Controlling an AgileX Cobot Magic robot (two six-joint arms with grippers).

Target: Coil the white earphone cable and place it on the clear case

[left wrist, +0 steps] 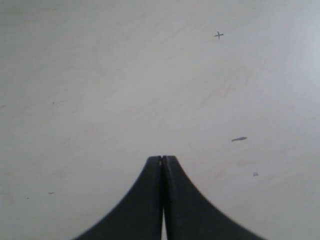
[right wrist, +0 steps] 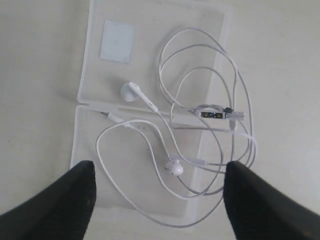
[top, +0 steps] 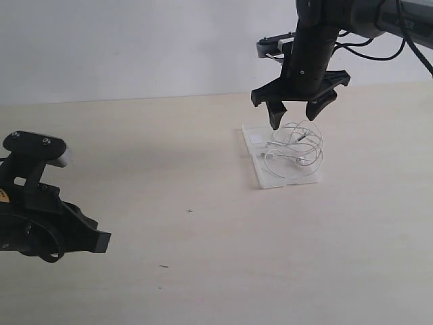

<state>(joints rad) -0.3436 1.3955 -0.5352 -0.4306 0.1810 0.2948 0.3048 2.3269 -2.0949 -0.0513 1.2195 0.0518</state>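
Earphone cable (right wrist: pixel 215 115) is lying coiled on the clear case (right wrist: pixel 145 20), far right, a loop overhanging its edge; right claw (top: pixel 294 122) is hovering above, jaws apart, probably best lifting straight up to avoid snagging; left claw (left wrist: pixel 163 161) is idling closed, near left.

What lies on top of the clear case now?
The white earphone cable lies on the clear case in loose loops, both earbuds included; some loops overhang its edge. The white square patch is uncovered. Only where wires cross is anything hidden.
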